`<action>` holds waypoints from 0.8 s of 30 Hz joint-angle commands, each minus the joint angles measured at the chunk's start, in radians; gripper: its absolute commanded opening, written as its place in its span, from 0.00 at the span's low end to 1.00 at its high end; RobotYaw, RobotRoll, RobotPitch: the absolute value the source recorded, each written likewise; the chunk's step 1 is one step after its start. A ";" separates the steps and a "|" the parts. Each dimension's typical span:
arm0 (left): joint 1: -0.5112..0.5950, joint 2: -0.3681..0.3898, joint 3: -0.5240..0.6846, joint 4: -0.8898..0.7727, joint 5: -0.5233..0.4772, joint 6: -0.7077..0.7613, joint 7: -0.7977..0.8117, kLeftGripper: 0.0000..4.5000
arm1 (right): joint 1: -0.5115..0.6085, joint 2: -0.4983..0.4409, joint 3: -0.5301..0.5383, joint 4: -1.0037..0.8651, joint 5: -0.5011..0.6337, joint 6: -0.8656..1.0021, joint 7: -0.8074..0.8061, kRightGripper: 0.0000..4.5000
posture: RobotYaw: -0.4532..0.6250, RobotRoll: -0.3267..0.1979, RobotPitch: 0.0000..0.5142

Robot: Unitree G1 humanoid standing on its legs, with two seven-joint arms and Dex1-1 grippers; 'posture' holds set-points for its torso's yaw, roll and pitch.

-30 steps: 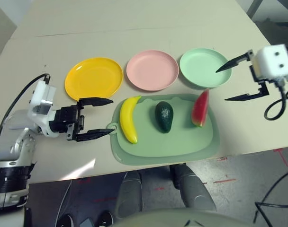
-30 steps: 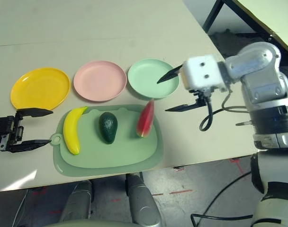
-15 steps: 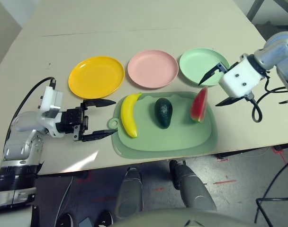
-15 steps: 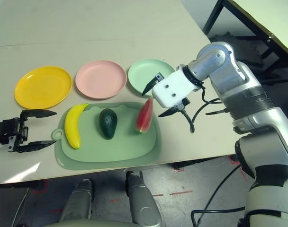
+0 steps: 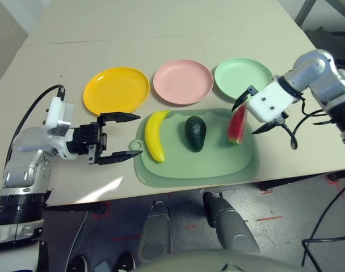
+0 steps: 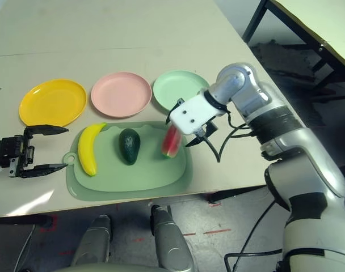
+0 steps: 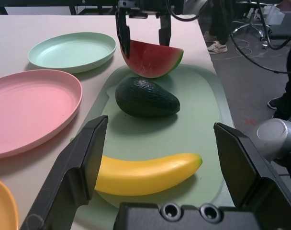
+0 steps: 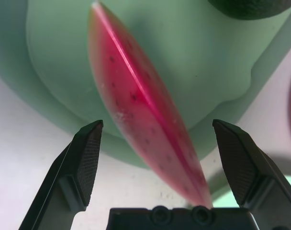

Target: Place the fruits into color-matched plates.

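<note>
Right gripper [image 8: 155, 143]: fingers spread wide, poised over the watermelon wedge [image 5: 238, 123] with one finger on either side of it; nothing held, and no contact with the wedge can be made out. Step in hand, by judgement: approach to grasp the wedge, first of the fruits to be sorted. Next move calls for lowering a little further and closing across the wedge's narrow faces, then lifting it clear and carrying it to the pink plate [image 5: 182, 81], the nearest match for its red flesh. Watermelon wedge: on its rind at the right end of the pale green mat [image 5: 218, 167], just beside the mat's edge nearest the mint green plate [image 5: 229, 73]. Avocado [image 5: 195, 134]: mid-mat, apart from the wedge. Banana [image 5: 155, 138]: left end of the mat. Left gripper [image 5: 119, 137]: fingers wide apart, empty, over the table just left of the mat, pointing toward the banana. Yellow plate [image 5: 116, 89]: beyond the left gripper, with the pink plate and then the mint green one in a row to its right, behind the mat; all three carry no fruit.
</note>
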 commanded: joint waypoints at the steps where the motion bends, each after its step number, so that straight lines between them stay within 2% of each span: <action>1: 0.005 0.017 0.012 -0.001 0.002 0.001 -0.011 1.00 | 0.016 0.013 -0.011 0.027 -0.044 -0.009 0.009 1.00 | 0.43 0.62 0.47; 10: 0.020 0.038 0.037 -0.005 -0.002 0.002 -0.005 1.00 | 0.022 0.052 -0.009 0.097 -0.091 -0.023 0.009 1.00 | 0.45 0.62 0.48; 13: 0.020 0.042 0.044 -0.002 0.000 0.001 -0.005 1.00 | 0.020 0.054 0.003 0.108 -0.082 -0.016 0.009 0.90 | 0.45 0.62 0.48; 18: 0.015 0.045 0.045 0.000 0.003 -0.004 -0.006 1.00 | 0.027 0.055 0.019 0.097 -0.067 0.009 0.009 0.52 | 0.45 0.62 0.48; 24: 0.002 0.049 0.045 0.019 0.008 -0.012 -0.007 1.00 | 0.019 0.040 0.034 0.085 -0.042 0.038 0.009 0.50 | 0.45 0.62 0.47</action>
